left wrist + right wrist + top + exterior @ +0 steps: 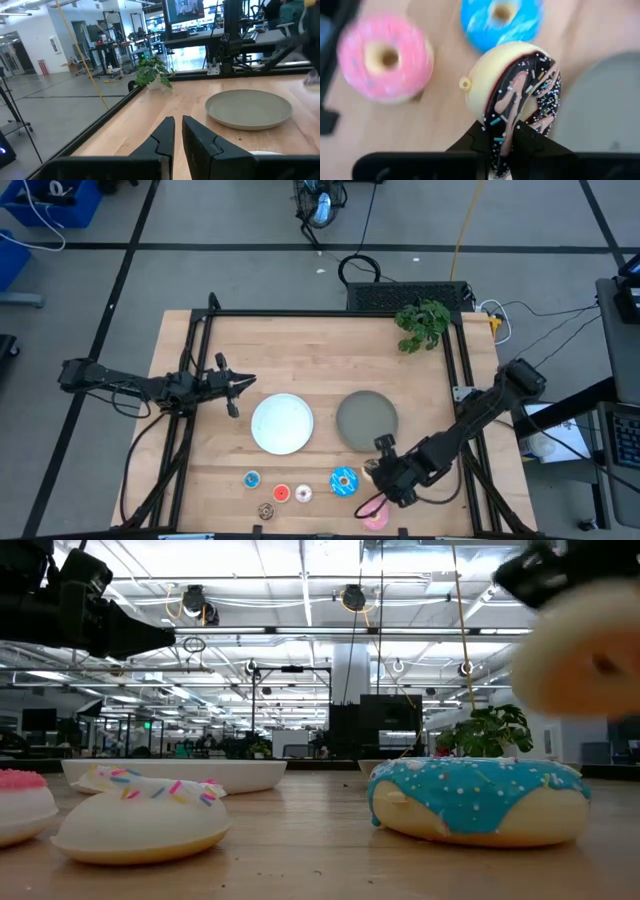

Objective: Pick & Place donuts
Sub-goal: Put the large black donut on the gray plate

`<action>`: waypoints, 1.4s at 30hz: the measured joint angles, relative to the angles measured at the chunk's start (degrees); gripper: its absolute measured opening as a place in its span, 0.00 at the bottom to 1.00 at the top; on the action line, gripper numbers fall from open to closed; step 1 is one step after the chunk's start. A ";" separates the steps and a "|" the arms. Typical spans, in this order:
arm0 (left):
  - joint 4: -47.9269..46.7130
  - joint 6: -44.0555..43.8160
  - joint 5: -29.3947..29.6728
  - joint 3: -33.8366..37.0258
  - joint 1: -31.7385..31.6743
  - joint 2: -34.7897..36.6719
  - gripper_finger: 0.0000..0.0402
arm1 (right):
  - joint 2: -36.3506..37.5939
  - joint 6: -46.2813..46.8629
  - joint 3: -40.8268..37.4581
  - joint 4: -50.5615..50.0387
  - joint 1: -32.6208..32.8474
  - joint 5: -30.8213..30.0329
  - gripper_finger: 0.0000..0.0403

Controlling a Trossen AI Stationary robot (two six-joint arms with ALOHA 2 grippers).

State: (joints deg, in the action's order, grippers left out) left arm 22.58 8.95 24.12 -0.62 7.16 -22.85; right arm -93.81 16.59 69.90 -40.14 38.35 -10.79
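- The right pincer [502,142], at the high view's lower right, pinches the brown donut [520,100] on edge, hole sideways.
- The left pincer [178,131], middle left, is nearly closed and empty.

Two plates mid-table: one plate [282,423] left, other plate [366,420] right. Plant [423,323] at far right corner. Four mini donuts [280,494] in front of left plate; big donut [344,481] to their right. Another donut [375,518] at front edge. Third big donut [520,95] on edge in right gripper [507,137], above table, before right plate.
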 joint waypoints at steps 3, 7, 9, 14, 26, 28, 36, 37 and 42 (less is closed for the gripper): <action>0.64 1.20 0.85 0.00 0.00 -0.02 0.10 | 3.30 -2.09 3.38 -2.14 -0.05 -5.28 0.05; 1.48 1.09 3.07 0.00 -0.02 -0.02 0.10 | 7.09 -3.77 8.88 -6.35 -1.93 -12.68 0.03; 1.50 1.10 3.45 0.00 -0.01 -0.01 0.10 | 8.54 -3.85 11.43 -8.21 -3.24 -15.05 0.04; 1.48 2.02 6.05 0.00 0.00 -0.02 0.10 | 9.78 -3.70 15.32 -13.73 -5.51 -14.56 0.04; 1.54 2.57 7.52 0.00 0.00 0.00 0.10 | 8.92 0.53 16.23 -25.72 -7.18 -15.22 0.04; 1.56 2.57 7.53 0.00 0.00 -0.02 0.10 | 7.85 0.43 15.74 -25.60 -7.83 -16.68 0.04; 1.65 2.60 7.52 0.00 0.00 0.00 0.10 | 0.55 -2.65 10.27 -25.18 -11.53 -19.47 0.04; 1.65 2.60 7.52 0.00 -0.02 0.00 0.10 | -0.71 -3.04 9.35 -25.23 -11.86 -19.44 0.04; 1.65 2.94 7.54 0.00 0.00 0.00 0.10 | -6.86 -7.00 6.36 -24.12 -14.20 -19.44 0.04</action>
State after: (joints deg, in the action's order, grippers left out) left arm 24.23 11.90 31.65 -0.62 7.16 -22.85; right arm -100.67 9.59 76.25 -64.26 24.15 -30.24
